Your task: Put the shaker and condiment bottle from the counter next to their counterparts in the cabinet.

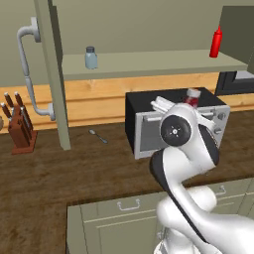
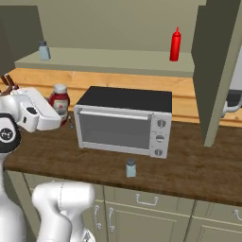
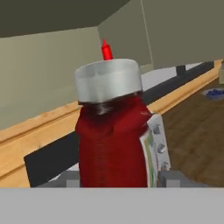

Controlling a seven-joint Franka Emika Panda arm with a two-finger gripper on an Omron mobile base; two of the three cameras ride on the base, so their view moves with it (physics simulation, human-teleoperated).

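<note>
Condiment bottle (image 3: 114,144) btwn jaws

Condiment bottle (image 3: 114,131) upright in the hand (image 3: 118,179); shaker (image 2: 131,168) upright on counter (image 2: 198,175).

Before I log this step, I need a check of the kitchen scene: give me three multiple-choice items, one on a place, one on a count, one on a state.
1. Where does the small pale blue glass shaker with a grey cap stand on the dark wood counter?
A. in front of the black and silver toaster oven
B. on top of it
C. beside the knife block

2. How many things stand on the pale olive cabinet shelf?
A. one
B. two
C. four

3. The gripper is:
A. open
B. shut on nothing
C. shut on the stubby dark red condiment bottle with a white cap

Key: 1 A, it stands before the oven's front. 2 B, a blue-grey shaker and a tall red squeeze bottle. 3 C, the bottle sits between the fingertips.
</note>
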